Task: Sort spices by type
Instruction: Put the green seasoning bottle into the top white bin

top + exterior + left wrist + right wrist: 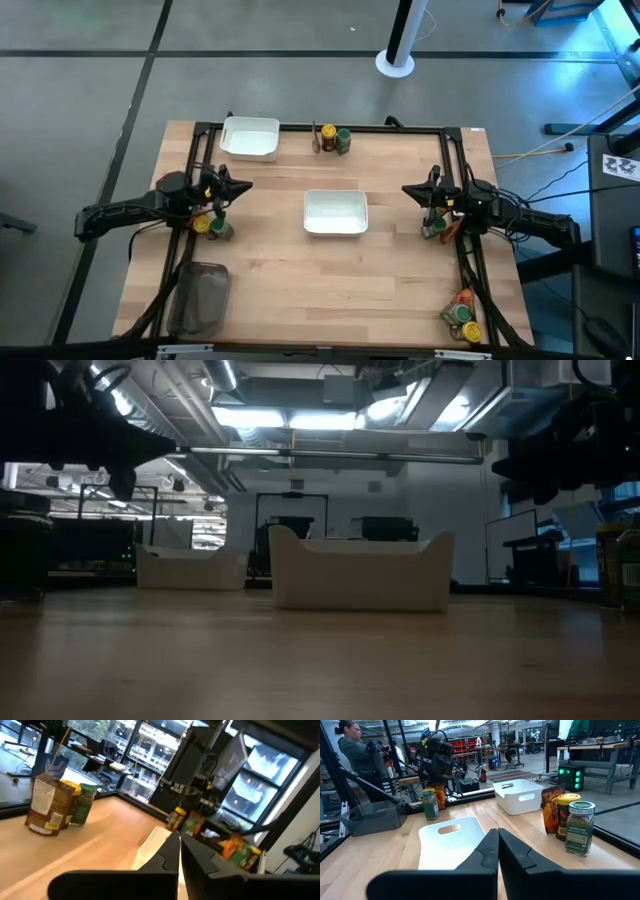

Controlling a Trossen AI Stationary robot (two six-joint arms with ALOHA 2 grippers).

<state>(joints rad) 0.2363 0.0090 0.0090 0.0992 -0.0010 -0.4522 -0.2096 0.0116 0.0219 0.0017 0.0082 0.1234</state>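
Left tool (pixel 243 185) hung closed and empty at the left middle of the high view, tips pointing toward the centre. Right tool (pixel 410 189) mirrored it at the right middle, also closed and empty. Neither touched any spice.

Counter (pixel 270 280): pale wood, taking up the lower centre of the high view. On it, largest first: the clear grey tub (pixel 200 297) at lower left; a white tray (pixel 335 212) at centre; a second white tray (pixel 250 138) at upper left.

Spices stood in four separate clusters: 
- upper centre: a brown packet (pixel 326 138) with a yellow-lidded jar just beside it, then a green-lidded one; 
- left middle, under the left arm: a yellow-lidded jar and a green one; 
- right middle, under the right arm: a jar and an orange packet (pixel 441 229); 
- lower right corner: a mixed heap (pixel 463 317) at the counter edge.

Risks, as judged:
- Both tools were shut; a descent without opening would topple a jar, not grasp it.
- Clusters were tight, items touching, so a finger could catch a neighbour and drag it.
- The lower-right heap sat at the edge; a nudge might send pieces off.
- Jars beneath each arm could be swept by a low wrist.
- Packets were soft; a pinch could slip.
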